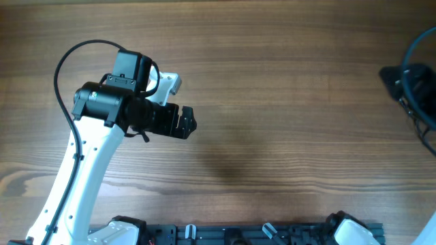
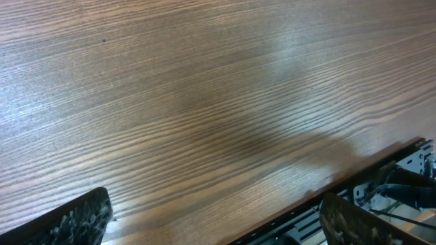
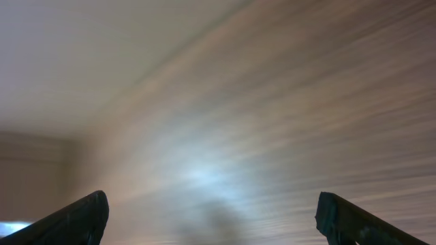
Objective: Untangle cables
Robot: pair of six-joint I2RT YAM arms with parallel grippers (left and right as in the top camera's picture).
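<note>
Thin black cables (image 1: 417, 121) show at the overhead view's far right edge, as a loop with loose strands, partly cut off by the frame. A dark block (image 1: 394, 76) sits against them; it is part of my right arm. My left gripper (image 1: 187, 122) hovers over bare wood at centre left, far from the cables. In its wrist view the left gripper (image 2: 218, 228) is open and empty. In the right wrist view my right gripper (image 3: 211, 221) is open and empty over blurred wood; no cable shows there.
The wooden table (image 1: 272, 82) fills the views. A black rail with the arm bases (image 1: 259, 233) runs along the front edge and also shows in the left wrist view (image 2: 381, 197). The left arm's own thick cable (image 1: 65, 68) arcs beside it.
</note>
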